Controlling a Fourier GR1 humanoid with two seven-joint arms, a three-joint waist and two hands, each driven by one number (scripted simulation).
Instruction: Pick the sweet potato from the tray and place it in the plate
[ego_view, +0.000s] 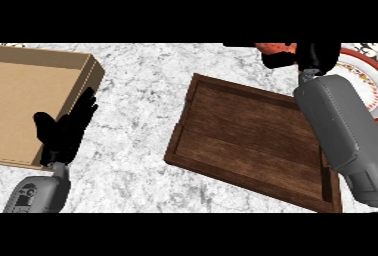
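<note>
right hand (314, 57) holding sweet potato (279, 48), near plate (363, 67)

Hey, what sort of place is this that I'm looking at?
Most likely a kitchen counter. There is a white, grey-veined stone counter top, a dark wooden tray lying on it, and a patterned plate at the view's far right.

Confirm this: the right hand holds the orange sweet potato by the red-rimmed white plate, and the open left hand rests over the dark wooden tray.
One error: in the head view the open left hand rests over the tan cardboard box, not the dark wooden tray. The right hand does hold the orange sweet potato by the red-rimmed white plate.
</note>
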